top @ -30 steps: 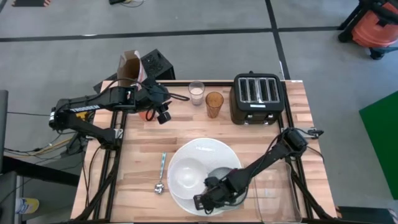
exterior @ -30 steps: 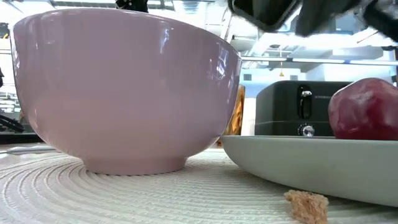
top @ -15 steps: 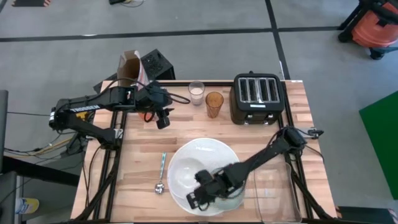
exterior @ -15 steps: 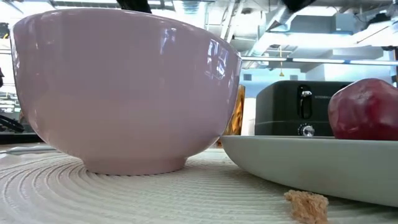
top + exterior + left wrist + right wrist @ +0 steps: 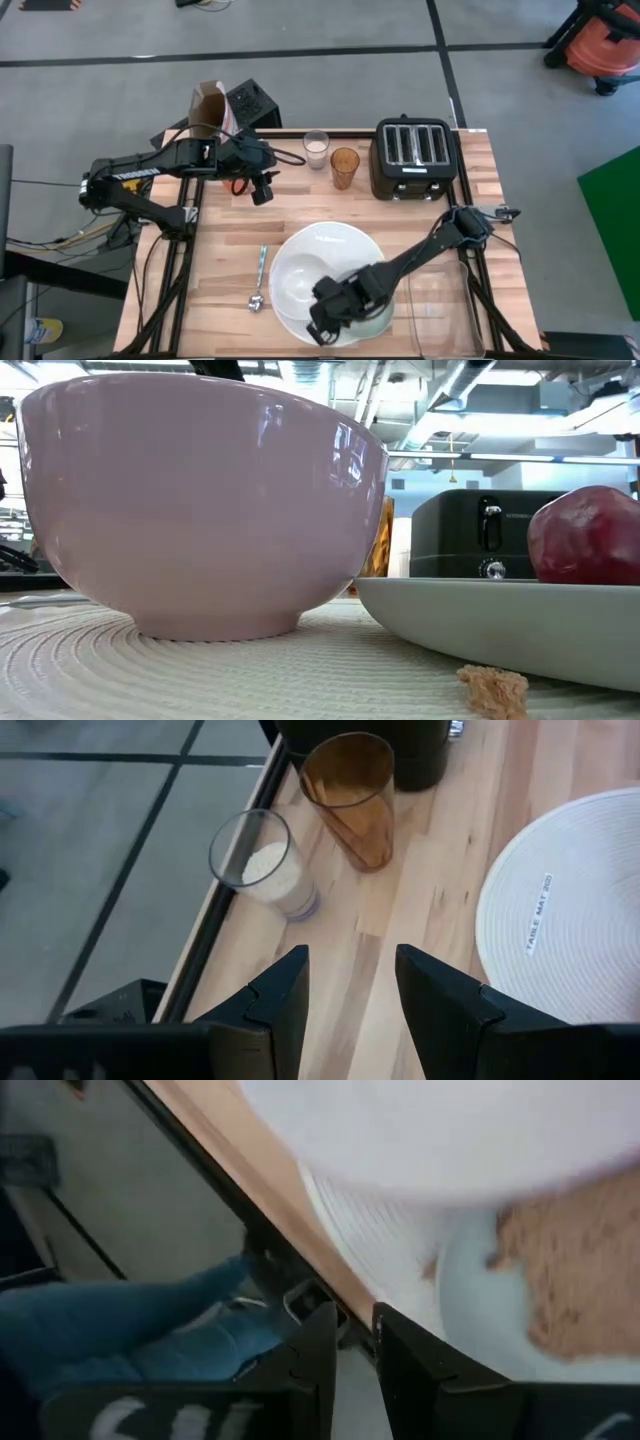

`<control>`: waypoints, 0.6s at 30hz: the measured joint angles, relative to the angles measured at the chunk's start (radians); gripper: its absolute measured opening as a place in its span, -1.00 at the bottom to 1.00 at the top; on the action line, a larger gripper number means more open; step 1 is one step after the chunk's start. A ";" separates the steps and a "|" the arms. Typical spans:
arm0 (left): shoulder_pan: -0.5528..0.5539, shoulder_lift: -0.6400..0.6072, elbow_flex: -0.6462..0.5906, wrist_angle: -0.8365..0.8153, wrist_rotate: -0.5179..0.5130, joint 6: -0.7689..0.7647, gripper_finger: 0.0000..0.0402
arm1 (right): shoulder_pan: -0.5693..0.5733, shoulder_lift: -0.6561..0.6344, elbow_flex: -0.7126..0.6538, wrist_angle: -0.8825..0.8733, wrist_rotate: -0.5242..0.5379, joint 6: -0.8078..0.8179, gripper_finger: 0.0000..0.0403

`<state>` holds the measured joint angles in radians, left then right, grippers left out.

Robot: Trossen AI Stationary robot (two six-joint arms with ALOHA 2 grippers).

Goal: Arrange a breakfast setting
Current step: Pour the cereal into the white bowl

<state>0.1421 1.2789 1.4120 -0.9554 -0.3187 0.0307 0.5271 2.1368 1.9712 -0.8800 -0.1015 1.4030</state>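
A white bowl (image 5: 298,283) (image 5: 200,500) stands on a round white table mat (image 5: 330,245). Beside it a pale green small plate (image 5: 500,622) rests on the mat, bearing a red fruit (image 5: 588,536) and toast (image 5: 580,1270). A teal-handled spoon (image 5: 260,278) lies left of the mat. The milk glass (image 5: 316,150) and amber glass (image 5: 344,166) stand at the far edge. An open cereal box (image 5: 210,110) is at the far left. My right gripper (image 5: 318,328) (image 5: 355,1318) hovers over the mat's near rim, narrowly open and empty. My left gripper (image 5: 262,192) (image 5: 350,958) hangs open left of the glasses.
A black toaster (image 5: 414,157) stands at the far right. A toast crumb (image 5: 492,688) lies on the mat near the small plate. A person's leg in jeans (image 5: 150,1342) shows beyond the table's near edge. Bare wood lies between the mat and the glasses.
My right gripper has risen from the small plate, out of the top of the low view. It has rolled about its own line. My left gripper has turned a little in place.
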 joint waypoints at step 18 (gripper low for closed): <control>0.000 -0.046 0.002 0.124 0.000 -0.038 -0.31 | -0.075 -0.179 0.002 -0.176 0.403 -0.124 -0.55</control>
<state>0.1418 1.2331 1.4136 -0.8312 -0.3189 -0.0071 0.4519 1.9574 1.9736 -1.0557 0.3019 1.2794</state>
